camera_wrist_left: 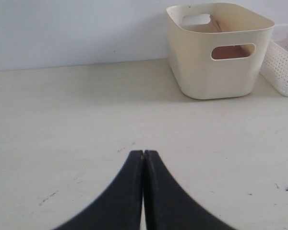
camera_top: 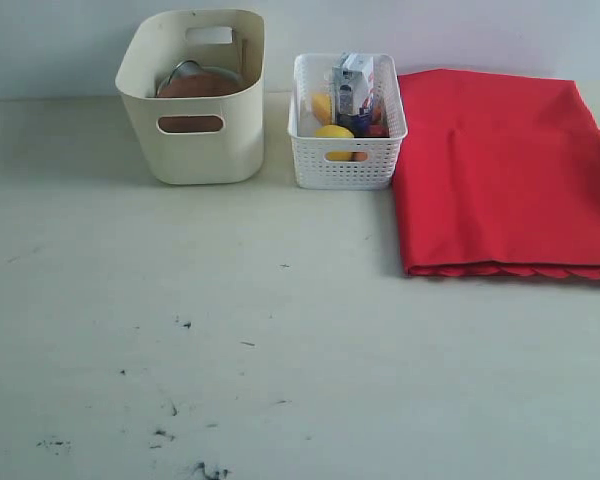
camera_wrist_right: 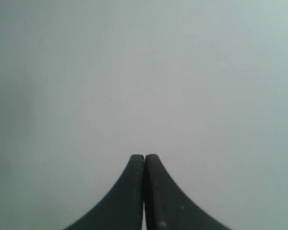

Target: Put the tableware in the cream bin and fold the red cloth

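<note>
The cream bin (camera_top: 195,120) stands at the back left of the table. Tableware lies inside it: a round brown wooden plate (camera_top: 195,86) and a steel rim (camera_top: 185,67) show above its wall. The red cloth (camera_top: 505,170) lies folded flat at the back right, its scalloped edge toward the front. The left wrist view shows the cream bin (camera_wrist_left: 218,67) ahead of my left gripper (camera_wrist_left: 143,152), which is shut and empty above the bare table. My right gripper (camera_wrist_right: 144,156) is shut and empty, facing a plain grey surface. Neither gripper appears in the exterior view.
A white lattice basket (camera_top: 345,160) stands between the bin and the cloth, holding a lemon (camera_top: 334,133), a milk carton (camera_top: 354,85) and other food. Dark scuff marks (camera_top: 185,324) dot the pale table (camera_top: 280,350) near the front.
</note>
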You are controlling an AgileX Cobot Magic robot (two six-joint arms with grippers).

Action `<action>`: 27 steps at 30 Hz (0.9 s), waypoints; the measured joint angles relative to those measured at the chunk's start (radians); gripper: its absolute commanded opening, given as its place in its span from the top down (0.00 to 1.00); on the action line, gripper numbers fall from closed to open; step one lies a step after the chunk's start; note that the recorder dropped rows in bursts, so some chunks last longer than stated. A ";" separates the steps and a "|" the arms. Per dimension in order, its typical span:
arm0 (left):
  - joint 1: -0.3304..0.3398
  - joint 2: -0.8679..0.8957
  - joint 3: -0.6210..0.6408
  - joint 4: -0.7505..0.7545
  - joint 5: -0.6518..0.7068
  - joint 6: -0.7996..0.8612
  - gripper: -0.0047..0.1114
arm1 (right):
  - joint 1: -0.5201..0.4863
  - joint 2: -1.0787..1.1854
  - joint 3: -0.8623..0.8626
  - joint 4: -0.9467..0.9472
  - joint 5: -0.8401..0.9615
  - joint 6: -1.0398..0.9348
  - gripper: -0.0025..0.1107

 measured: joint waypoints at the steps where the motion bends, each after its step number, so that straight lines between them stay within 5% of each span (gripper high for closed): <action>1: 0.000 0.000 0.000 0.000 0.000 0.000 0.94 | 0.000 -0.011 0.000 0.000 0.000 0.000 0.98; 16: 0.000 0.000 0.000 0.000 0.000 0.000 0.94 | 0.000 -0.048 0.000 0.002 0.000 -0.027 0.98; 23: 0.000 0.000 0.000 0.000 0.000 0.000 0.94 | 0.000 -0.048 0.000 0.002 0.470 -0.220 0.98; 27: 0.000 0.000 0.000 0.000 0.000 0.000 0.94 | 0.000 -0.048 0.000 0.002 0.577 -0.228 0.98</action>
